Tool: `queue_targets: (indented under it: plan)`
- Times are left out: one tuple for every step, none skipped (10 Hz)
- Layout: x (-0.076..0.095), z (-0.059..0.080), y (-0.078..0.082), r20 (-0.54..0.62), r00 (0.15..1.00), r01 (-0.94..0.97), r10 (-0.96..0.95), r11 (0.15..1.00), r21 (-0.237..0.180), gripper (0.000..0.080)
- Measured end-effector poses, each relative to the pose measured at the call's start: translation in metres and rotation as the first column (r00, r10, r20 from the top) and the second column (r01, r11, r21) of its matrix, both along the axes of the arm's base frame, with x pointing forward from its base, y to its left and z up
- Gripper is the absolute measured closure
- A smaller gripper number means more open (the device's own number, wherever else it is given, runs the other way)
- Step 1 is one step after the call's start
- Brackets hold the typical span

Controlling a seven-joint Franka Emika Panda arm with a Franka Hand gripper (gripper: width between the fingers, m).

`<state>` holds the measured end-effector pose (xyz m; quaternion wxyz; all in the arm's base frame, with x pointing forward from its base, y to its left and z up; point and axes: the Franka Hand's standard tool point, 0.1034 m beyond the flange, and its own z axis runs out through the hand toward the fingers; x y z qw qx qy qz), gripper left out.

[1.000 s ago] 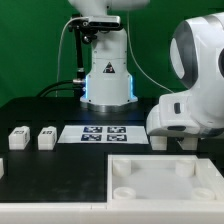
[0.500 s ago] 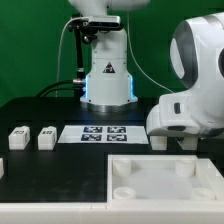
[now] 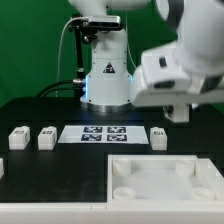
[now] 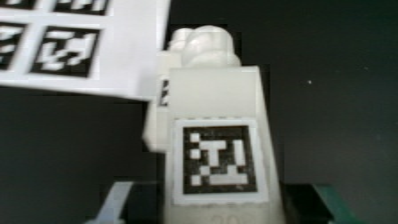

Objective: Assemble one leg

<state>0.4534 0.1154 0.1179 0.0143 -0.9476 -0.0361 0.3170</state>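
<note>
One leg [image 3: 159, 137], a small white block with a tag, lies on the black table just off the marker board's [image 3: 104, 133] end on the exterior view's right. In the wrist view another leg fills the middle, tag face up, its knobbed end pointing away. My gripper [image 3: 178, 114] hangs above the table, blurred by motion. In the wrist view the gripper [image 4: 221, 206] is closed on the leg. Two more legs [image 3: 18, 136] [image 3: 46, 137] lie on the exterior view's left.
The large white square panel [image 3: 150, 197] with corner sockets lies at the front. The arm's white base [image 3: 106, 75] stands behind the marker board. Another white block [image 3: 1, 167] shows partly at the exterior view's left edge. The marker board's corner [image 4: 71, 45] shows in the wrist view.
The arm has swung up and toward the exterior view's left, from low beside the leg to above it. It has lifted another leg off the table.
</note>
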Motion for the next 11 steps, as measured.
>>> queue_targets:
  plan:
    - [0.011,0.020,-0.002,0.139,0.990,0.011,-0.012,1.000,0.009,0.0508]
    - [0.008,0.027,-0.003,0.233,0.972,0.013,-0.016,1.000,0.014,0.0508]
    - [0.010,0.023,-0.003,0.319,0.948,0.016,-0.023,1.000,0.022,0.0508]
    - [0.015,0.023,-0.002,0.423,0.906,0.018,-0.030,0.999,0.034,0.0508]
    - [0.021,0.024,-0.003,0.516,0.856,0.014,-0.036,0.999,0.046,0.0508]
    - [0.039,0.026,-0.011,0.590,0.807,-0.007,-0.028,0.998,0.057,0.0508]
    - [0.067,0.042,-0.026,0.632,0.774,-0.021,-0.023,0.998,0.061,0.0508]
    - [0.096,0.059,-0.033,0.703,0.710,-0.021,-0.032,0.998,0.066,0.0508]
    - [0.121,0.074,-0.034,0.778,0.627,-0.023,-0.040,0.997,0.070,0.0508]
    - [0.131,0.080,-0.029,0.834,0.551,-0.038,-0.037,0.997,0.069,0.0508]
    - [0.129,0.077,-0.030,0.877,0.479,-0.034,-0.050,0.997,0.076,0.0508]
